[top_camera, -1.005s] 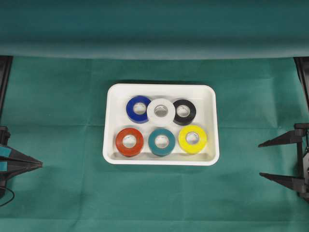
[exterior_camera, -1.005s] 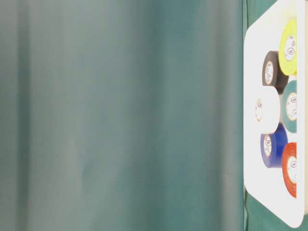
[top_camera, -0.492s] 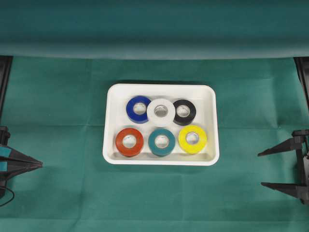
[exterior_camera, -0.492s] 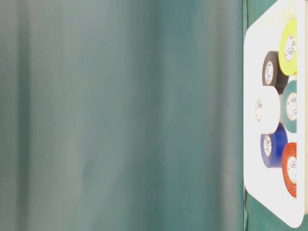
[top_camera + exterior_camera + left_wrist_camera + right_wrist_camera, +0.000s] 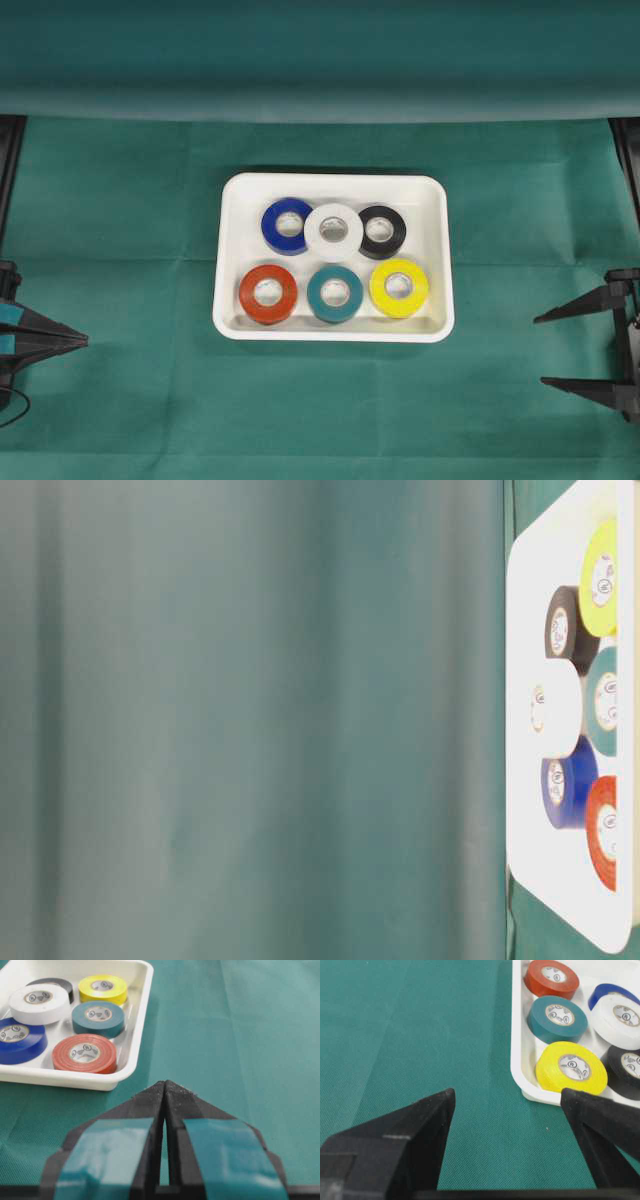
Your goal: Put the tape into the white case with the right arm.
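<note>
White plastic, shallow and round-cornered, the white case (image 5: 333, 257) is lying flat on the green cloth (image 5: 120, 220), its long axis running left to right in the overhead view. Six tape rolls are resting inside, each flat with its core facing up: blue (image 5: 286, 225), white (image 5: 334, 231) and black (image 5: 381, 231) behind, red (image 5: 268, 293), teal (image 5: 335, 293) and yellow (image 5: 399, 288) in front. No roll is lying outside, so the packing looks finished. The all-black right gripper (image 5: 588, 343) is sitting well apart with jaws spread and holding nothing, while the teal-patched left gripper (image 5: 165, 1091) is parked, its jaws pressed together on nothing.
</note>
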Tool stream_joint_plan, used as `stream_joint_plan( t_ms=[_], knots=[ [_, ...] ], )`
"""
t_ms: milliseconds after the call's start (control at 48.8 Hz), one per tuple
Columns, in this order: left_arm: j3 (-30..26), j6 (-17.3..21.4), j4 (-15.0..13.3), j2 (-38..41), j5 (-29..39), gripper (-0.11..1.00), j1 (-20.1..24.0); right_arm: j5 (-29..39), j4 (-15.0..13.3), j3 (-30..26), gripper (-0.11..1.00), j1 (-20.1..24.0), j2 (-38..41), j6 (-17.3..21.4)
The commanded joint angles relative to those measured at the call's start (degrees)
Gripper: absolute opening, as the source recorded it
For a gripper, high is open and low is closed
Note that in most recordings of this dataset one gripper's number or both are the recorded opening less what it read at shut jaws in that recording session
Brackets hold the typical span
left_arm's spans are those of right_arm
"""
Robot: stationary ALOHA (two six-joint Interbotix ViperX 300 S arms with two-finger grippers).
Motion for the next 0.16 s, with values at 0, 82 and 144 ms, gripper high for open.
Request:
stream_joint_plan(
  t_ms=[0, 82, 144],
  knots=[
    [-0.62, 0.00, -0.09, 0.53, -0.53, 0.00, 0.09, -0.26, 0.00, -0.70, 0.62, 0.09, 0.53, -0.09],
    [-0.62, -0.09, -0.09, 0.53, -0.53, 0.00, 0.09, -0.35, 0.00, -0.62, 0.62, 0.09, 0.53, -0.09],
    [-0.53, 0.00, -0.09, 0.53, -0.53, 0.00, 0.09, -0.35, 0.00, -0.70, 0.62, 0.09, 0.53, -0.09]
  ],
)
